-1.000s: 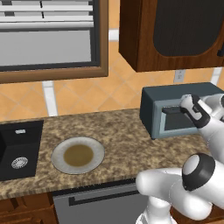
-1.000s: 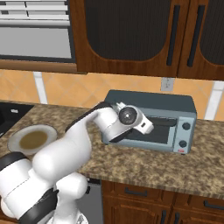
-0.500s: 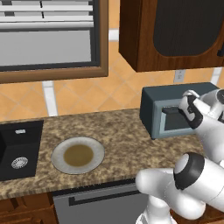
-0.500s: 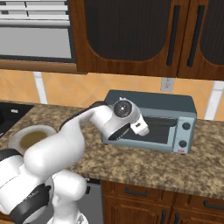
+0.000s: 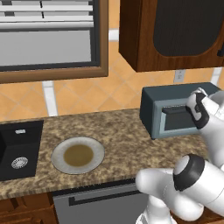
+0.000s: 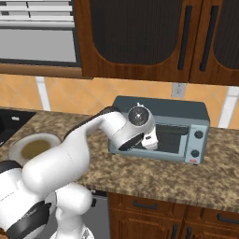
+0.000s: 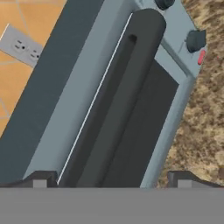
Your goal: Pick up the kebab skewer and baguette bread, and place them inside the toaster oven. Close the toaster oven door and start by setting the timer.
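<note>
The blue-grey toaster oven [image 5: 154,101] [image 6: 161,108] stands on the counter below the wall cabinets. Its door [image 6: 173,141] [image 7: 162,109] is up against the oven front, and the dark bar handle [image 7: 127,87] runs along the door's top. My gripper [image 7: 111,181] [image 6: 149,140] [image 5: 190,114] is open right in front of that handle, one fingertip on each side of the bar, with nothing held. The kebab skewer and the baguette bread are out of view.
Two dark knobs [image 6: 199,135] [image 7: 195,40] sit on the oven's right panel. A round plate [image 5: 57,153] [image 6: 18,144] lies on the granite counter to the left, beside the black sink [image 5: 17,148]. A wall outlet [image 6: 176,89] is behind the oven.
My hand has edged a little to the right along the oven front and the arm's elbow has swung to the left. The jaws stayed open.
</note>
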Tool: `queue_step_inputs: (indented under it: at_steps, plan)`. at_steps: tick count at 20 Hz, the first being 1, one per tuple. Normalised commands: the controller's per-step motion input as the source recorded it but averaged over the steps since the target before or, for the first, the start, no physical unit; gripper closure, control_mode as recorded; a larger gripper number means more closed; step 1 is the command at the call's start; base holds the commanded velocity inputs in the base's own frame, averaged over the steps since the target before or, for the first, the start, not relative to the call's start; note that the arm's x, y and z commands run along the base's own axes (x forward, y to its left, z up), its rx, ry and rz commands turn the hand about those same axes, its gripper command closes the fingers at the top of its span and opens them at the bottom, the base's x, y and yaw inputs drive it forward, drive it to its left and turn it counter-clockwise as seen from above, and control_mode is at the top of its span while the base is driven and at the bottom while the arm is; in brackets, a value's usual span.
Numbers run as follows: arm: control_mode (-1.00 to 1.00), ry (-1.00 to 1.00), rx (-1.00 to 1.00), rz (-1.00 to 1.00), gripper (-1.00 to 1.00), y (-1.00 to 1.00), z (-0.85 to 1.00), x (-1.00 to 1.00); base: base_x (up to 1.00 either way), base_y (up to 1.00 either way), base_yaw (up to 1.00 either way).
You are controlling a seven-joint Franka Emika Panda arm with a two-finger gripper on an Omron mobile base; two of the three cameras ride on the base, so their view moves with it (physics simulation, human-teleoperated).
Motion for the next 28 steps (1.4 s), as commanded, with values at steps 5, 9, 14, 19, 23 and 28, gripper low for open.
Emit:
queue_step_inputs:
  at_steps: [5, 9, 14, 19, 23, 28]
  plan:
    - [-1.0, 0.0, 0.18, -0.08, -1.0, -0.05, 0.12, -0.5, 0.0, 0.0, 0.0]
    - [-1.0, -0.06, 0.05, -0.06, -1.0, 0.0, 0.11, -0.45, 0.0, 0.0, 0.0]
    - [-1.0, -0.05, 0.0, 0.0, -1.0, -0.27, 0.01, -0.21, 0.0, 0.0, 0.0]
    - [-1.0, -0.02, 0.0, 0.0, -1.0, -0.48, 0.03, -0.23, 0.0, 0.0, 0.0]
    - [-1.0, 0.0, 0.0, 0.02, -1.0, -0.52, 0.0, -0.04, 0.0, 0.0, 0.0]
    - [-1.0, 0.0, 0.0, 0.05, -1.0, -0.67, -0.03, -0.04, 0.0, 0.0, 0.0]
